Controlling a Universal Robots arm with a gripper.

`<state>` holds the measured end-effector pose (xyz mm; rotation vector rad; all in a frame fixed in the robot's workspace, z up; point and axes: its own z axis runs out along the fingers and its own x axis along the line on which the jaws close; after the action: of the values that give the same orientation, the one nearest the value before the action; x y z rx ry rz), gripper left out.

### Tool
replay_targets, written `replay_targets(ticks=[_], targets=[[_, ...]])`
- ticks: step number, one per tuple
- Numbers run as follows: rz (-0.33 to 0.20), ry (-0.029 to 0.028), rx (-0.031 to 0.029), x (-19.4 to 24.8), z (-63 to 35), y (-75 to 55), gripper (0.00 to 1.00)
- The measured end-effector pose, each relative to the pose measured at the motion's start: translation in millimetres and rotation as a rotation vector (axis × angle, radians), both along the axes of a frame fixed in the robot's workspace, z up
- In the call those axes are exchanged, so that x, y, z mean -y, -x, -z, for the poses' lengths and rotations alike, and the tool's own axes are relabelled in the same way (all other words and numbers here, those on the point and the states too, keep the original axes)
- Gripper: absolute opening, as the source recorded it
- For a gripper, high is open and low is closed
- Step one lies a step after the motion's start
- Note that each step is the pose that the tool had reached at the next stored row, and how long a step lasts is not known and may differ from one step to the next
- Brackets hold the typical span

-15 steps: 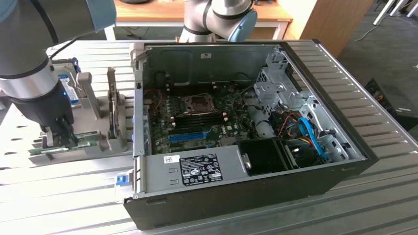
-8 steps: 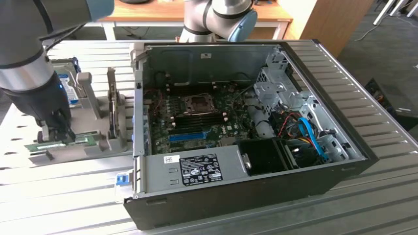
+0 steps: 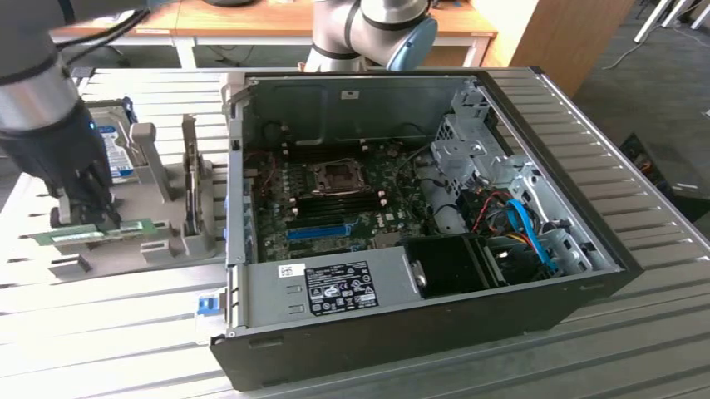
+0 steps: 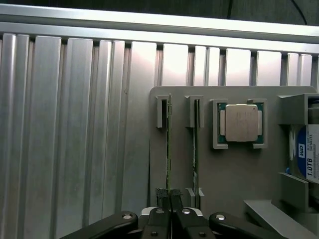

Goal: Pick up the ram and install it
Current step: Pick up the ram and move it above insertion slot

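Now | end effector [image 4: 170, 197]: pressed together, pinching ram [image 3: 69, 236] edge | ram: long thin green stick, pale label strip, directly beneath end effector, lifted above grey holder [image 4: 232, 174] slot | second stick [image 4: 196, 144] just beside

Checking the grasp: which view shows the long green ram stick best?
The exterior view: the long thin green ram stick shows its broad face and pale label. The wrist view gives its thin edge, clamped in the shut pincer.

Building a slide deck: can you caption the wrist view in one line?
Gripper closed on the ram lifted clear of its grey holder slot, a second stick and the processor chip alongside.
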<state>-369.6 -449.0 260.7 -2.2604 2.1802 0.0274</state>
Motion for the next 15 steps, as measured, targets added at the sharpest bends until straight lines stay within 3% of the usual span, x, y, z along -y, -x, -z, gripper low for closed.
replay_targets(ticks=[15], targets=[[0.000,0.0000,-0.0001,0.0,-51.0,0.0,0.12]])
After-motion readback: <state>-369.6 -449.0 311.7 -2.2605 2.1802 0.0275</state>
